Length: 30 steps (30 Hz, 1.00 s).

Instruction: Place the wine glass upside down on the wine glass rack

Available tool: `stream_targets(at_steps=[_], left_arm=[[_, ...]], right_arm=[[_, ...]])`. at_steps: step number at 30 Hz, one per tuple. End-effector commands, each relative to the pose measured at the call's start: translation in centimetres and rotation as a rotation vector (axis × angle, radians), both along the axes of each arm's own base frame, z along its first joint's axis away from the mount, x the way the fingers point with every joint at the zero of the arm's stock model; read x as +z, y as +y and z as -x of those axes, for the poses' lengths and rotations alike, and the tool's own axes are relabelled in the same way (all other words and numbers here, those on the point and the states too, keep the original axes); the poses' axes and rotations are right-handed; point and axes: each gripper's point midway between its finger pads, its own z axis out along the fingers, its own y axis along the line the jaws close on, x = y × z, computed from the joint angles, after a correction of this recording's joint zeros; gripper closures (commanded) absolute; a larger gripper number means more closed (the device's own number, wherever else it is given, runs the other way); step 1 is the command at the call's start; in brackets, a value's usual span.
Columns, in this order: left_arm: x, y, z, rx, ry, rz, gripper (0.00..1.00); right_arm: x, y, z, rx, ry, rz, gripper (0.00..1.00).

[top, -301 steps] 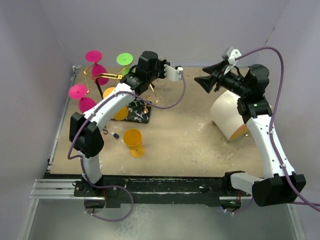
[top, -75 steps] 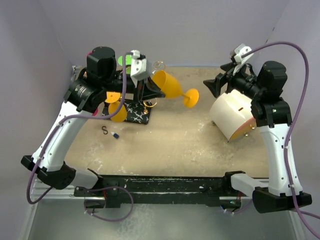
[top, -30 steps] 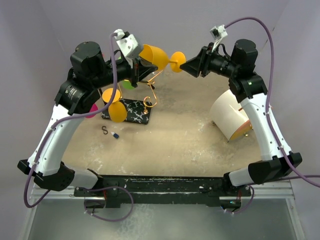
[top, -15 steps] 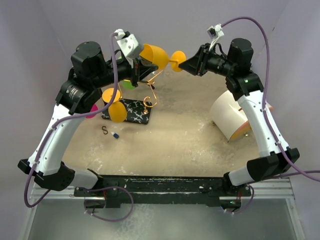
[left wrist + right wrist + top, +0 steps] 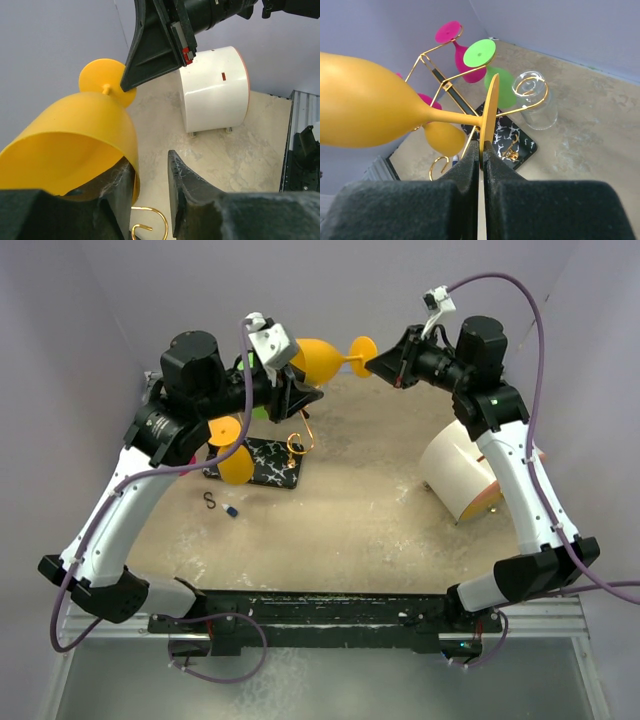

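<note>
Right jaws are clenched on the edge of the round foot of the yellow wine glass. The left jaws stand parted, with the bowl's rim wall between their fingers and not pinched.

The glass lies on its side in the air at the upper middle of the overhead view, just right of the rack, whose gold wires show beyond the stem in the wrist view.

This looks like a handover. The left jaws should back straight off the rim before any turning, since a pinch on a thin disc lets the glass swing. Only then should the right jaws tip the bowl down and slide the stem into a curl.

The rack is crowded with pink, green and clear glasses. Open counter lies between it and the white drum.
</note>
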Motion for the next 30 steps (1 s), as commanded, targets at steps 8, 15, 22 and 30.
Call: stream_targets(at_steps=[8, 15, 22, 30], left_arm=[[1.3, 2.4, 2.9, -0.016, -0.099, -0.001, 0.20], [0.0, 5.3, 4.3, 0.032, -0.126, -0.050, 0.01], [0.9, 10.0, 4.6, 0.200, -0.153, -0.035, 0.01], [3.8, 18.3, 2.3, 0.628, -0.151, 0.074, 0.01]], right_arm=[[4.2, -2.9, 0.2, -0.155, -0.171, 0.074, 1.00], [5.9, -6.5, 0.0, -0.317, -0.298, 0.213, 1.00], [5.9, -7.0, 1.1, -0.277, -0.431, 0.364, 1.00], [4.2, -5.1, 4.2, -0.084, -0.568, 0.507, 1.00]])
